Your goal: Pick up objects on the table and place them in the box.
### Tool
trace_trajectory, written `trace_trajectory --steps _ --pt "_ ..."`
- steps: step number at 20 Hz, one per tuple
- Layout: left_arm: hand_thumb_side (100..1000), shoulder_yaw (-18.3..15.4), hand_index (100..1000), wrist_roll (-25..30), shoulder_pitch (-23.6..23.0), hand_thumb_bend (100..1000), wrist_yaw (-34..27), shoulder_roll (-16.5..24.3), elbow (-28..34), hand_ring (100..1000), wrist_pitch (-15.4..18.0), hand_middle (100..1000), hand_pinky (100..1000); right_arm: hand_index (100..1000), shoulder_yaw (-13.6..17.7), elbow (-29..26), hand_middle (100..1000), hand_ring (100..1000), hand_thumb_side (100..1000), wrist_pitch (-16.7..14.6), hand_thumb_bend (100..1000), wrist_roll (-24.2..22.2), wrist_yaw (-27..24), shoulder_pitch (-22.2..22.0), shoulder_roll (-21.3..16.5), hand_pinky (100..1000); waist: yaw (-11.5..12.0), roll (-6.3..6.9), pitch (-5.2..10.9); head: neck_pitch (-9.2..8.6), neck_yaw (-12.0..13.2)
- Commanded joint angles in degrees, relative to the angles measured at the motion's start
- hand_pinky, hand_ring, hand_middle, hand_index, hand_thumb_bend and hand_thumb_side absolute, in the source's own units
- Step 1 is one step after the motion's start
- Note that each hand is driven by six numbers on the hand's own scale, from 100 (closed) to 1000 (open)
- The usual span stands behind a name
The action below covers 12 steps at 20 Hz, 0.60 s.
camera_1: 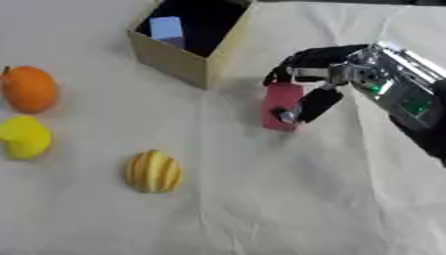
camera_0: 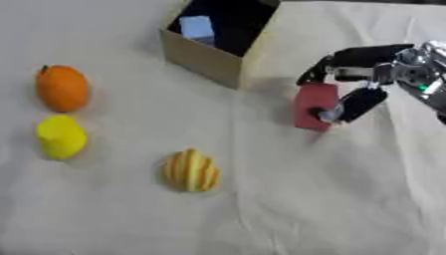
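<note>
on the right of the left eye view, the right hand (camera_0: 353,99) has its fingers and thumb curled round a red block (camera_0: 313,105), to the right of the cardboard box (camera_0: 205,60). a pale blue block (camera_0: 197,28) lies inside the box. an orange fruit (camera_0: 62,88), a yellow object (camera_0: 61,136) and a striped yellow object (camera_0: 191,170) rest on the white cloth (camera_0: 348,199).

from the right eye view, the red block stands upright, apart from the box, thumb across its front.
</note>
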State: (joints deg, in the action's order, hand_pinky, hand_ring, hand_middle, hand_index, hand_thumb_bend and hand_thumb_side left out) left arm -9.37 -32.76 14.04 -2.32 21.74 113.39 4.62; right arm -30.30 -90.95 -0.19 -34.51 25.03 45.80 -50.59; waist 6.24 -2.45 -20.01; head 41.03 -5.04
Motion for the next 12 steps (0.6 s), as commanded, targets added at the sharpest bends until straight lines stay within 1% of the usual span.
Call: trace_trajectory --steps 1,2,4,5,7,8,9,10,11,12 --pt "586 -0.24 781 0.04 0.16 382 0.04 1.33 1.20 633 0.20 606 710 727 2.66 -3.16 507 695 291 1.08 140 2.28 -1.98 0.51 -2.65 871 -0.19 0.15 1.32 -0.52 0.29" --pt "586 -0.25 781 0.03 0.12 382 0.06 1.32 1.20 633 0.19 606 710 715 3.21 -3.87 491 674 235 1.43 144 2.98 -2.39 0.51 -2.78 865 -0.23 0.14 1.35 -0.51 0.32" --pt "586 -0.25 781 0.02 0.06 381 0.06 1.29 1.20 634 0.19 606 710 709 3.93 -4.98 483 662 190 2.07 146 3.99 -2.95 0.61 -2.92 862 -0.28 0.12 1.40 -0.52 0.32" --pt "586 -0.25 781 0.02 0.06 381 0.07 1.29 1.20 634 0.20 606 710 706 4.16 -5.43 479 656 153 2.29 139 4.22 -3.13 0.73 -2.94 861 -0.29 0.12 1.43 -0.53 0.33" --pt "586 -0.25 781 0.04 0.06 381 0.10 1.30 1.20 634 0.21 606 710 706 4.69 -6.34 478 651 124 2.59 104 4.45 -3.43 1.33 -2.79 861 -0.29 0.16 1.51 -0.51 0.40" --pt "585 -0.25 781 0.05 0.04 381 0.11 1.31 1.20 634 0.20 606 710 710 4.98 -6.78 480 652 100 2.69 107 4.47 -3.58 1.96 -2.59 862 -0.30 0.18 1.58 -0.47 0.44" --pt "585 -0.23 781 0.08 0.01 380 0.13 1.32 1.20 634 0.19 606 711 712 5.19 -7.09 481 653 100 2.74 112 4.35 -3.63 2.96 -2.22 862 -0.31 0.21 1.69 -0.38 0.44" --pt "585 -0.22 781 0.10 -0.03 381 0.14 1.33 1.20 634 0.17 606 711 715 5.25 -7.13 486 656 212 2.77 100 4.08 -3.58 4.17 -1.72 863 -0.33 0.22 1.80 -0.29 0.42" --pt "584 -0.19 781 0.13 -0.09 381 0.16 1.33 1.20 634 0.14 606 711 719 5.10 -6.73 489 661 100 2.76 130 3.68 -3.36 5.86 -0.95 864 -0.35 0.21 1.94 -0.17 0.37" --pt "584 -0.13 781 0.19 -0.14 381 0.17 1.33 1.20 634 0.11 606 711 723 4.69 -5.70 495 667 100 2.75 142 3.10 -2.93 8.03 0.21 864 -0.33 0.21 2.11 -0.04 0.28"
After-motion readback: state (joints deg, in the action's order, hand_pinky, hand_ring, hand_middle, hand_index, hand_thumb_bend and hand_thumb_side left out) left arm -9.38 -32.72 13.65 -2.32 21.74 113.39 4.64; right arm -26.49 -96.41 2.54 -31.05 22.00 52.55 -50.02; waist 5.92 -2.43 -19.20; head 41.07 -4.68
